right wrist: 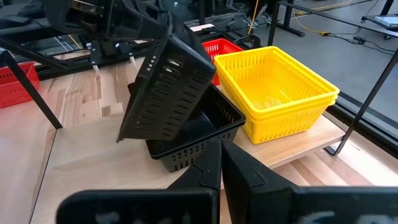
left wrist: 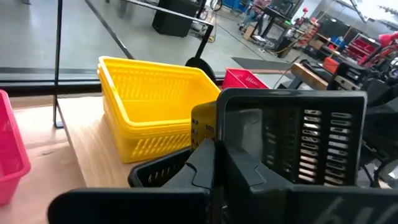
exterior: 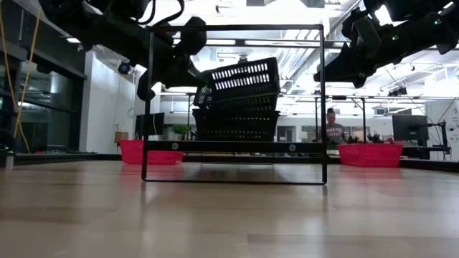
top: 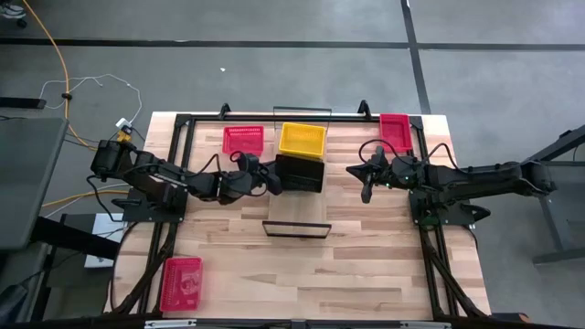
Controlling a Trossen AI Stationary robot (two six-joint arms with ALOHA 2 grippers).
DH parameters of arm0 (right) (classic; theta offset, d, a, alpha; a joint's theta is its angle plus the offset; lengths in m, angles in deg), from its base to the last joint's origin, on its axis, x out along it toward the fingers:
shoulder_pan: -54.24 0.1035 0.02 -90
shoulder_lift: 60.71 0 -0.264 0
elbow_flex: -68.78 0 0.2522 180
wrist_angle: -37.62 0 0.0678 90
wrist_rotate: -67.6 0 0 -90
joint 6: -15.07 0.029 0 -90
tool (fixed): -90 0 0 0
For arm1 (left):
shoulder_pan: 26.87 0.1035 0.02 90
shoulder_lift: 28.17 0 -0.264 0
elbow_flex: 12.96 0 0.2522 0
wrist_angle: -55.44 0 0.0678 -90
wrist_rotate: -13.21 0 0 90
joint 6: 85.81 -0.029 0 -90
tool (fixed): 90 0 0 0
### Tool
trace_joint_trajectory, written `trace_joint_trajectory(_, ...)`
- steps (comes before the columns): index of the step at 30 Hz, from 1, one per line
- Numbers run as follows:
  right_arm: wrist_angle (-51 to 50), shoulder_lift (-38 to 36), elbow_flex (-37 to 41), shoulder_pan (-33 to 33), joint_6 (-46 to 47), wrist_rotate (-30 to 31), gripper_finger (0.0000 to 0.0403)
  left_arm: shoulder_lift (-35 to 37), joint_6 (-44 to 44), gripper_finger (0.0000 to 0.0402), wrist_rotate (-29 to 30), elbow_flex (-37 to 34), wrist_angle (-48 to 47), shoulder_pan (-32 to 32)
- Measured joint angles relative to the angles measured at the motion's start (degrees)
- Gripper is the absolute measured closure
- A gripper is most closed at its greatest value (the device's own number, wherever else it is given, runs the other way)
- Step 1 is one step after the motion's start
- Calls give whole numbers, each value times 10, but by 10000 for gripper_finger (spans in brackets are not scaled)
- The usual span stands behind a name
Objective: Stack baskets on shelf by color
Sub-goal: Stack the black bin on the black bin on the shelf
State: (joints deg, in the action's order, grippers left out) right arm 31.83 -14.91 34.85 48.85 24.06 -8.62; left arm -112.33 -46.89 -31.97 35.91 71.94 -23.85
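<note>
high view: the shelf (top: 297, 212) is seen in the middle of the table (top: 366, 265), as a pale plank with black wire frames at both short ends. on its far part a stack of yellow baskets (top: 303, 140) is placed, and just in front of it a stack of black baskets (top: 301, 173) is found, the two stacks touching or nearly so. the left gripper (top: 271, 175) is pressed against the left side of the black stack, and its fingers are closed on the rim of one tilted black basket (exterior: 240, 79). in the low view this basket is shown raised at one side, leaning over the black baskets below it, with its lower edge resting on them. in the right wrist view the same basket (right wrist: 166, 84) is seen steeply tilted, its perforated bottom turned toward the camera, with the left arm behind it.

the right gripper (top: 366, 190) is held to the right of the shelf, apart from every basket, and its fingers are fully closed on nothing.

three pink-red baskets are left on the table: one (top: 242, 139) just left of the yellow stack, one (top: 396, 130) at the far right corner, and one (top: 181, 283) at the near left corner, well apart from the shelf.
</note>
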Motion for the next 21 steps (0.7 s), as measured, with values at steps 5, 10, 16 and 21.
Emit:
trace_joint_trajectory(5,0,0,0,0,0,0,403,0,-20,392,-6,0,0,0)
trace_joint_trajectory(10,-2,0,0,0,0,0,403,0,-21,378,-7,0,0,-1)
trace_joint_trajectory(16,-2,0,0,0,0,0,403,0,-21,361,-9,0,0,-1)
trace_joint_trajectory(21,-3,0,0,0,0,0,403,0,-21,339,-13,0,0,-1)
